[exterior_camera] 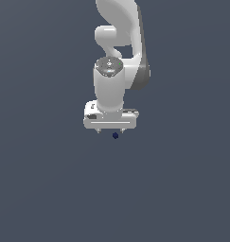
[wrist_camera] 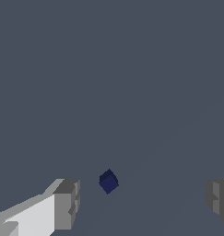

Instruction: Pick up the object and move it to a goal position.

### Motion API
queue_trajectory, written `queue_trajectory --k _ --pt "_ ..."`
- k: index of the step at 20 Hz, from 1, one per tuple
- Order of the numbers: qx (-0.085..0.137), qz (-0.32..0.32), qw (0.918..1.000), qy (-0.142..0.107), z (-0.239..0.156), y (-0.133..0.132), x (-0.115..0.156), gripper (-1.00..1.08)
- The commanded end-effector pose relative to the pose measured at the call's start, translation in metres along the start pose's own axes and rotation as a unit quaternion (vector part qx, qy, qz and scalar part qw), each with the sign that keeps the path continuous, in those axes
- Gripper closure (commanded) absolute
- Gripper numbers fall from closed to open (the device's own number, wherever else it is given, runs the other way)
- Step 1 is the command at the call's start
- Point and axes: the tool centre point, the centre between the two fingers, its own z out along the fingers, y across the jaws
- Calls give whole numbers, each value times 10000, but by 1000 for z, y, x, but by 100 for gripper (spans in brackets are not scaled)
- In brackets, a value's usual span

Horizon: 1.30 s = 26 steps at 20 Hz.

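Note:
The object is a tiny dark navy-blue block lying on the grey floor, just under the front edge of the white hand in the exterior view. My gripper hangs over it, pointing down. In the wrist view the object lies between the two grey fingers, nearer one of them, with wide gaps on both sides. The gripper is open and touches nothing. How high the fingertips stand above the floor I cannot tell.
The white arm rises behind the hand toward the top of the exterior view. Around it there is only a plain dark grey floor. No goal marker shows.

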Motion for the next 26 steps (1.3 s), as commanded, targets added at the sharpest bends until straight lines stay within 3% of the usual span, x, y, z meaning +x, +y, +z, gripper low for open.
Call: queue_trajectory --k 1,8,16,26 --pt "1 -16 10000 -3 1 -1 0 -92" --pt "-2 -275 9996 -5 10 -2 -5 -92" --pt "-4 -1012 9949 -15 37 -6 -19 -92" --pt "33 -2367 9716 -19 81 -16 -50 -92"
